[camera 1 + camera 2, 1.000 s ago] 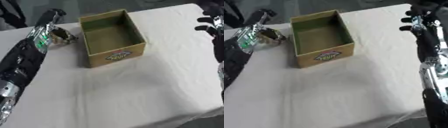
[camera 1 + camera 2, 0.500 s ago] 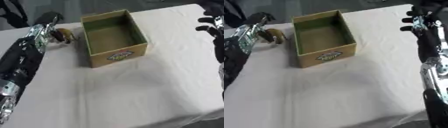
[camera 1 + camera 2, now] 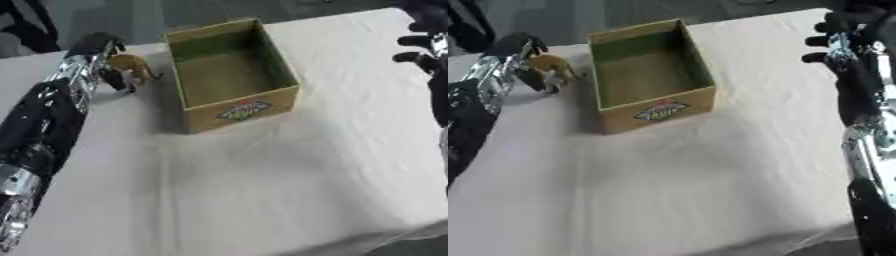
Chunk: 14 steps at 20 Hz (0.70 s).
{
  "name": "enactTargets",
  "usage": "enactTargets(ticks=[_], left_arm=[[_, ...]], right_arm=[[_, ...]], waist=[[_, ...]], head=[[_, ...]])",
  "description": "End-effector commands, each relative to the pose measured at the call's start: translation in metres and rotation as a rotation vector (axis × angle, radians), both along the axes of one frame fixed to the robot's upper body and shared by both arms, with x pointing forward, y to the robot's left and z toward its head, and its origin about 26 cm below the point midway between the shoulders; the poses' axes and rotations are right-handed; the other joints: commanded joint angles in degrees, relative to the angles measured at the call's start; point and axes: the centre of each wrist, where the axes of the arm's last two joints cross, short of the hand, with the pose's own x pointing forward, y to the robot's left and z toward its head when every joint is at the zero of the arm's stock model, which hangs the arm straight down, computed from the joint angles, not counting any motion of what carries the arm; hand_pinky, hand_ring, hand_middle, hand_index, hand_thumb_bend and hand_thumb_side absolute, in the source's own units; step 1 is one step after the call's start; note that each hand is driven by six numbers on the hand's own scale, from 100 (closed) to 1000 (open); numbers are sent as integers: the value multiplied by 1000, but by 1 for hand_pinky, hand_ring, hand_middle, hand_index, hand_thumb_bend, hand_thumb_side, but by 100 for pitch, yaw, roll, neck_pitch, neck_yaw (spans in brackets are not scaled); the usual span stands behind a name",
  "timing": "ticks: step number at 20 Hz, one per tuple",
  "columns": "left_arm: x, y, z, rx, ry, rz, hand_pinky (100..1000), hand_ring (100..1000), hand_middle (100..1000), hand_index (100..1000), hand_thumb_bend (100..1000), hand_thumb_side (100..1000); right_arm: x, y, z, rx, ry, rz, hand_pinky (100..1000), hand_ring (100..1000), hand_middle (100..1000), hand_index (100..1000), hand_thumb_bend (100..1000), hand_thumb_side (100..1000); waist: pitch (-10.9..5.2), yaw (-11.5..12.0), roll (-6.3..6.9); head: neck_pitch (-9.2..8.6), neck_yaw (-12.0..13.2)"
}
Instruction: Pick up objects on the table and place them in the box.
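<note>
A small yellow-brown toy animal sits just left of the open cardboard box, close to its far left corner. My left hand reaches in from the left, with dark fingers curled against the toy's left side. The toy's legs seem to touch the table. The box is olive-green inside, holds nothing, and has a printed label on its near wall. My right hand hangs at the upper right, fingers relaxed and spread, holding nothing, well away from the box.
A white cloth covers the table. The table's far edge runs just behind the box, and its near right corner drops off at the lower right. Dark shapes stand beyond the far left edge.
My left hand has closed in round the toy animal, which now shows more plainly beside the box. The view has shifted slightly. The right hand has stayed where it was.
</note>
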Motion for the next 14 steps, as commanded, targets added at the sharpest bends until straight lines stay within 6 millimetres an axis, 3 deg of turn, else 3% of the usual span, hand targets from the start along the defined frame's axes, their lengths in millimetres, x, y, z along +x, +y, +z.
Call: enactTargets(ticks=[1, 9, 14], left_arm=[[0, 7, 10, 2, -15, 11, 648, 624, 616, 755, 703, 100], [-1, 8, 4, 7, 16, 13, 575, 498, 495, 648, 633, 100], [-1, 9, 1, 7, 44, 17, 513, 385, 380, 520, 525, 100]], right_arm=[[-1, 2, 11, -1, -36, 14, 579, 678, 670, 762, 100, 481], [-1, 2, 11, 1, -35, 14, 578, 676, 669, 761, 100, 481], [-1, 2, 10, 1, -35, 15, 578, 675, 668, 761, 100, 480]], waist=[[-84, -4, -36], [-82, 11, -43], [-92, 32, -55]], head=[[-6, 16], [6, 23], [12, 32]])
